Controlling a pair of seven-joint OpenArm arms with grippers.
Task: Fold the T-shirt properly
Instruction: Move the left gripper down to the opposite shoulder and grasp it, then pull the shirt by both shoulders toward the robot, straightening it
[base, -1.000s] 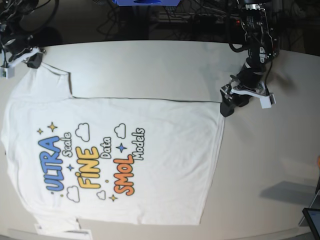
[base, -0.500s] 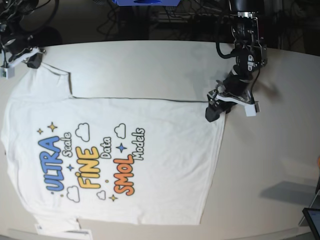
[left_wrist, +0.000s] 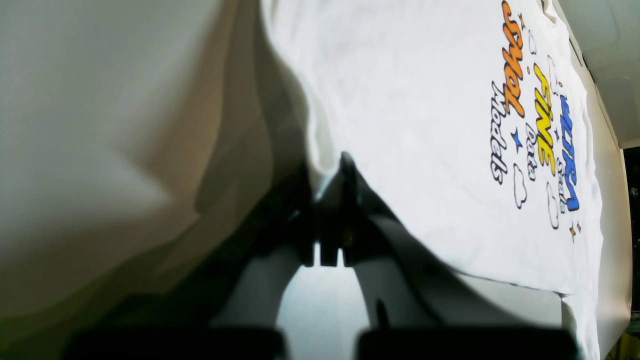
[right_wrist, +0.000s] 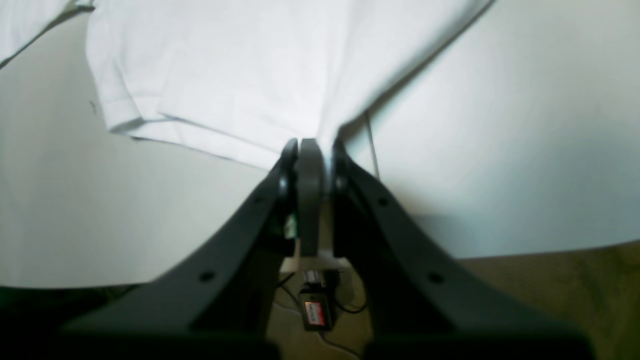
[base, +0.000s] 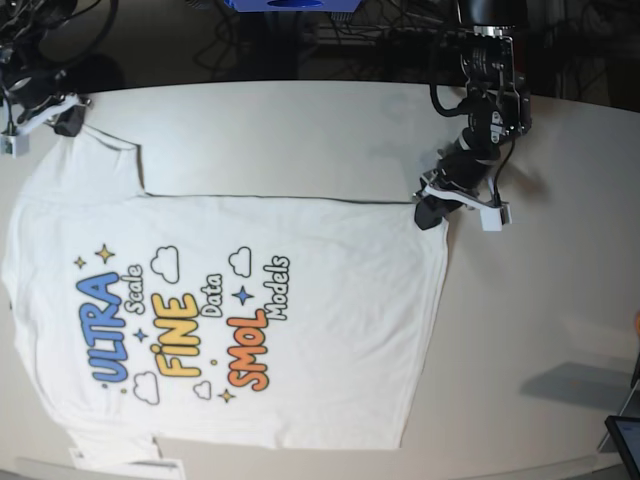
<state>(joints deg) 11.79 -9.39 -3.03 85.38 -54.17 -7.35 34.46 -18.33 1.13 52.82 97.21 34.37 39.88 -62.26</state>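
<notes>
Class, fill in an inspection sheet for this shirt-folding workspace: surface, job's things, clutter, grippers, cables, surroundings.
Surface: pale matt table, bare around the shirt.
Job's things: large white printed cotton T-shirt lying flat, print up.
Clutter: white strip by the near sleeve; dark tablet-like corner at the table's edge.
Grippers: left gripper shut on the shirt's hem corner; right gripper shut on a sleeve.
Cables: black cables behind the table.
Surroundings: dark; blue object behind.
</notes>
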